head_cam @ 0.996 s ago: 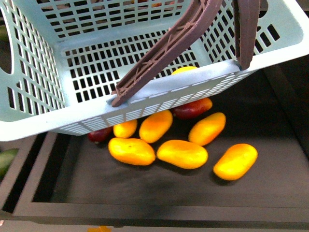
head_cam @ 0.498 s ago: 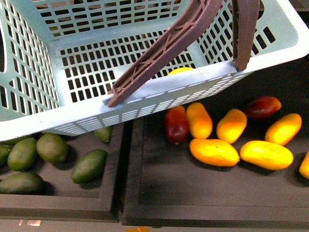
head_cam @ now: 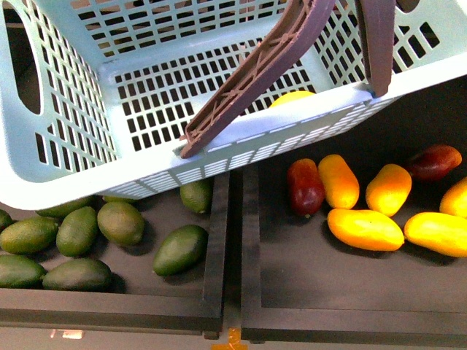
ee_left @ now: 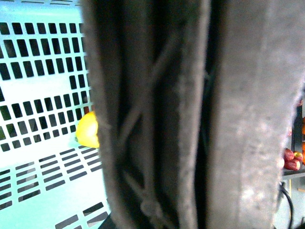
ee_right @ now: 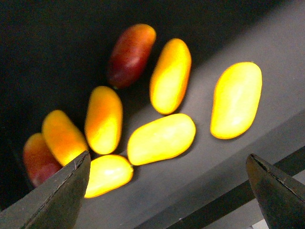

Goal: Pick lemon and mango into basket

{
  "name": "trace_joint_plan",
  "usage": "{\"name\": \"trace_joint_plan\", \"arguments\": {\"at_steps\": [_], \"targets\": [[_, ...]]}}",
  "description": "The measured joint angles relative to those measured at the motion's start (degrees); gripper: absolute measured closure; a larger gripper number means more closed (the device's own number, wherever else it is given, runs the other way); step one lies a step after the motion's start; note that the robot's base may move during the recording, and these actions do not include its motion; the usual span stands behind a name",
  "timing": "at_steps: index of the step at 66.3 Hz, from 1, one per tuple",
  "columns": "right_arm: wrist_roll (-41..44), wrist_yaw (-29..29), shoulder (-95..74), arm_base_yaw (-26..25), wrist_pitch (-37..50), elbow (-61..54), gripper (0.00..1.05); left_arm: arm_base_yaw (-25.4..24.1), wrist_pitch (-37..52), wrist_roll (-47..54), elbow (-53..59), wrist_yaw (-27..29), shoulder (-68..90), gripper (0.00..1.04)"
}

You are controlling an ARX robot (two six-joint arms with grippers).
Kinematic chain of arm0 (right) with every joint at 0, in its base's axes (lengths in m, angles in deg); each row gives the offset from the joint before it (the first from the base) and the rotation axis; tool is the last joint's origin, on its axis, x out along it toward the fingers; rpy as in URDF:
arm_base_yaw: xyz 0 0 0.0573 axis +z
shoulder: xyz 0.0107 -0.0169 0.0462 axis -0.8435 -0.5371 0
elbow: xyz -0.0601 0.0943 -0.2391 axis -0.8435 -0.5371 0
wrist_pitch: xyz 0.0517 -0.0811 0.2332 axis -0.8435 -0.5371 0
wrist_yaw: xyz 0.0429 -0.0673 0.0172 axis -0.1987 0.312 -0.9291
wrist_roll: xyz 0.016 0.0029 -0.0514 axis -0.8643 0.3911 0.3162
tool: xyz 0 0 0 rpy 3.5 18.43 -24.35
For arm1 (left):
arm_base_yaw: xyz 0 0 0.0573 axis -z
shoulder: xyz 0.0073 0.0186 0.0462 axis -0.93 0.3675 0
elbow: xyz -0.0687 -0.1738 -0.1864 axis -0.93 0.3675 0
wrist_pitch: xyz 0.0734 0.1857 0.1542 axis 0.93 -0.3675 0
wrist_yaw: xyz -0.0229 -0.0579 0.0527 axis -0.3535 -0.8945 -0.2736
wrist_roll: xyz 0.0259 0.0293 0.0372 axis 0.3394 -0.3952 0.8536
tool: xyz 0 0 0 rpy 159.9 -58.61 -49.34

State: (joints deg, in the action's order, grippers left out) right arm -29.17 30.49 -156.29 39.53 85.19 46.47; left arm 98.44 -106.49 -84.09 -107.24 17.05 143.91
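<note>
The light teal basket (head_cam: 146,175) hangs tilted across the top of the front view, with its two brown handles (head_cam: 255,65) raised. In the left wrist view those handles (ee_left: 157,114) fill the picture; my left gripper is shut on them and its fingers are hidden. The lemon (head_cam: 292,97) lies inside on the basket floor (ee_left: 43,71), and a part of the lemon (ee_left: 88,130) shows beside the handles. Several yellow-orange mangoes (head_cam: 365,228) lie in the dark right tray. My right gripper (ee_right: 167,155) hangs open above the mangoes (ee_right: 161,139), holding nothing.
Two red-skinned mangoes (head_cam: 305,187) lie among the yellow ones. Several dark green fruits (head_cam: 179,249) fill the left tray. A raised black divider (head_cam: 233,240) separates the two trays, and their front rim (head_cam: 292,332) runs along the bottom.
The trays have slid rightward in the front view, bringing the green fruits in at the left. The basket stays held up with the lemon inside.
</note>
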Motion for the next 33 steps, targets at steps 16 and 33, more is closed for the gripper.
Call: {"name": "trace_joint_plan", "arguments": {"at_steps": [16,33], "targets": [[1.2,-2.5,-18.8,-4.6,0.1,9.5,0.09,0.4,0.0,-0.2,0.0,0.3,0.0,0.90],[1.0,-2.8,-30.3,-3.4,1.2,17.2,0.09,0.1,0.0,0.0,0.0,0.5,0.0,0.90]]}}
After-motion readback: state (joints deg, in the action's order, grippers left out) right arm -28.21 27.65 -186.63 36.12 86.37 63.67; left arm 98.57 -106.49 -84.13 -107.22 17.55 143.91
